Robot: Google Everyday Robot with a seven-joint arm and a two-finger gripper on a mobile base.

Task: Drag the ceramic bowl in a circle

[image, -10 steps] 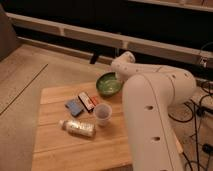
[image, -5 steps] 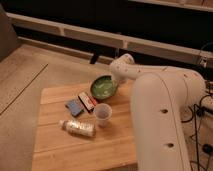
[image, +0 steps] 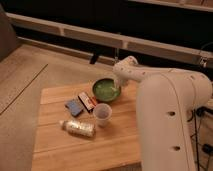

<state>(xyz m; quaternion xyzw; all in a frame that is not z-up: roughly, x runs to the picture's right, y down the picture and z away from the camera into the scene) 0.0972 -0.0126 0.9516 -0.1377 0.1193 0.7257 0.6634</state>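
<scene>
The ceramic bowl (image: 106,90) sits just behind the cup (image: 101,114); the pincer (image: 117,88) meets its right rim, grip seemingly hidden. Circling forward could topple the cup.

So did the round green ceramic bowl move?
Yes. The round green ceramic bowl slid left, toward the orange packet and away from the table's right edge, with the gripper on its rim.
</scene>
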